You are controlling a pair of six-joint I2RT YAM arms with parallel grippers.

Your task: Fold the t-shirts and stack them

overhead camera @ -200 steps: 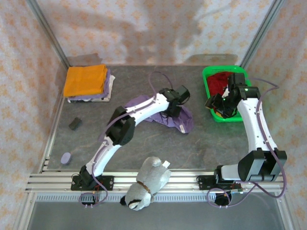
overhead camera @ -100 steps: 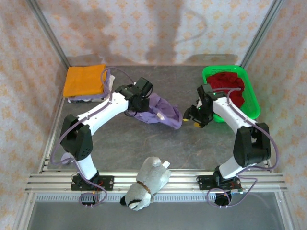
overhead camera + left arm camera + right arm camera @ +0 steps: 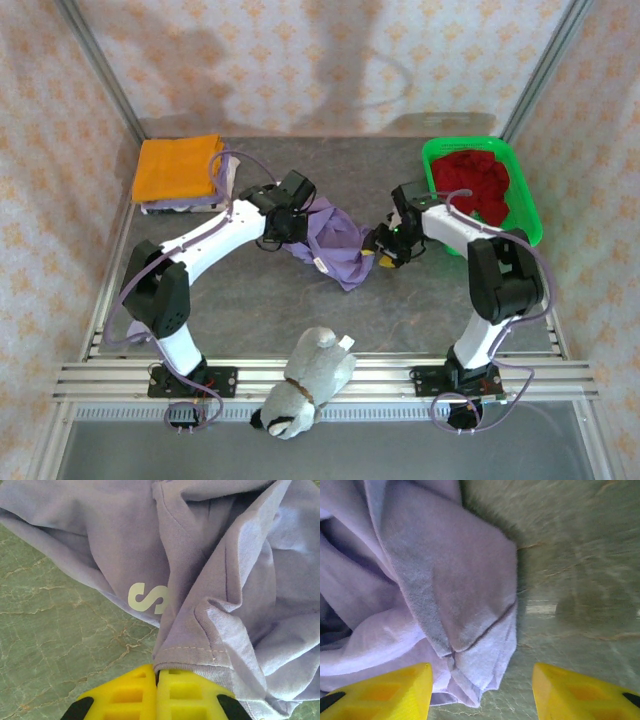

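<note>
Your L pincer (image 3: 156,675) pressed together on hem of purple tee (image 3: 338,245), tee bunched mid-table (image 3: 250,300). Your R pincer (image 3: 481,672) spread wide, tee's corner between fingers, no grip. Red tee (image 3: 478,180) in green basket (image 3: 465,141). Orange tee (image 3: 178,167) folded, far-left corner.

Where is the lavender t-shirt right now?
Top view: the lavender t-shirt lies bunched at the middle of the table, left gripper shut on its hem, right gripper open at its right edge.
</note>
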